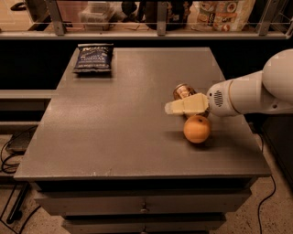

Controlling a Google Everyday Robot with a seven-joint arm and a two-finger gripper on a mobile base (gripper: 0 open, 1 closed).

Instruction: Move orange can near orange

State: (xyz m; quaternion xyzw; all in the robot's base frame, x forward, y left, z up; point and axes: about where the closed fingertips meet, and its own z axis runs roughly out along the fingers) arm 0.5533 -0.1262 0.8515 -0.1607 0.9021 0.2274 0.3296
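The orange can [182,90] lies on its side on the right part of the grey table [114,128], its coppery body and silver end showing just behind my gripper. The orange [197,129] sits right in front of it, about a hand's width nearer the table's front edge. My gripper [173,109] reaches in from the right on the white arm [247,96]. It is low over the table between the can and the orange, covers the can's lower part, and its tip points left past the can.
A dark blue chip bag [94,57] lies at the table's far left corner. A shelf with railing posts and packages [224,13] runs behind the table. The table's right edge is close beside the orange. Cables [11,151] lie on the floor at left.
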